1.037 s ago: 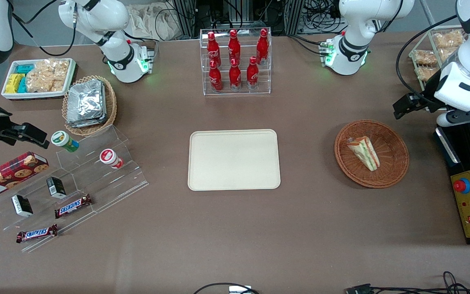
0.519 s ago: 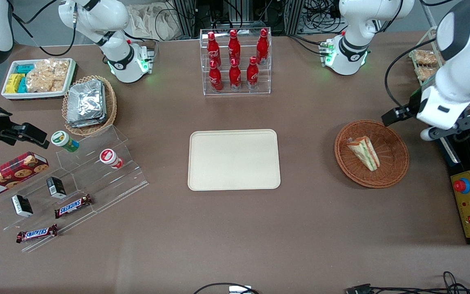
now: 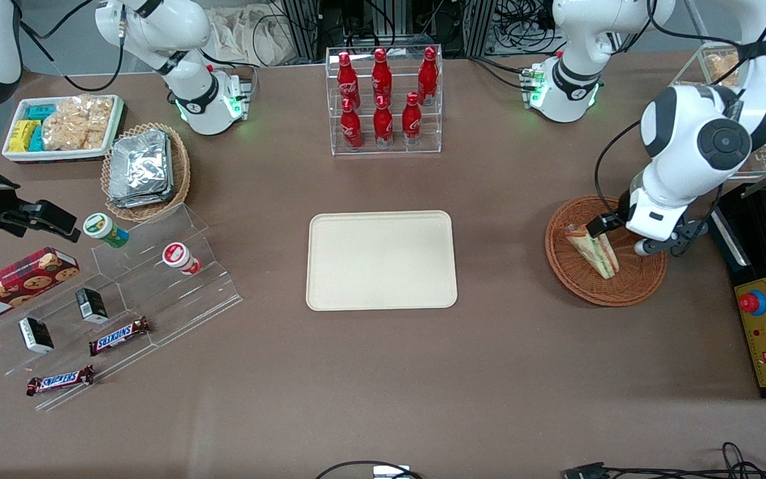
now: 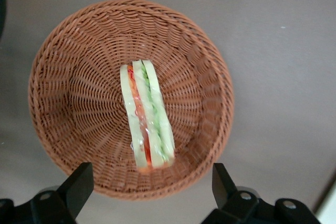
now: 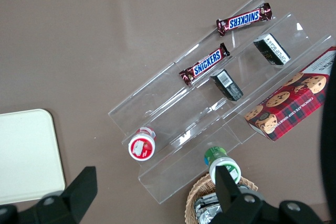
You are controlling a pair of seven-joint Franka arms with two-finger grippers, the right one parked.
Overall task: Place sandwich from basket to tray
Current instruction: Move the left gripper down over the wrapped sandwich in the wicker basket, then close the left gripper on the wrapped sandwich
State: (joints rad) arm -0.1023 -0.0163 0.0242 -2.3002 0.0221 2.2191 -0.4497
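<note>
**Arm over the basket, sandwich not yet picked up**

The task is at its opening stage. The sandwich point(image 4: 146, 115) lies in the middle of the brown basket point(image 4: 63, 51), resting on its side with the green and red filling stripes showing, and nothing touches it. The gripper point(image 4: 149, 195) hangs above the basket with its jaws spread wide — in the wrist view one fingertip point(image 4: 79, 179) and its partner stand well apart, wider than the sandwich is thick, with nothing between them. In the front view the arm's wrist sits over the basket's rim at about 2 o'clock from the sandwich point(image 3: 593, 249).

What is left, as I judge it, is nearly everything: lowering onto the sandwich, closing on it, lifting it out, carrying it across and setting it down. The cream tray point(image 3: 382, 261) lies on the table point(image 3: 489, 372) at 9 o'clock from the basket point(image 3: 642, 279), well apart from it, and holds nothing.

Other containers play no part here:
- a lighter wicker basket point(image 3: 180, 174) holding silver foil packets, toward the parked arm's end of the table
- a white tray point(image 3: 64, 154) of snack packets just beside it at 10 o'clock
- a clear rack point(image 3: 383, 148) of red bottles at 12 o'clock from the cream tray — all standing upright
</note>
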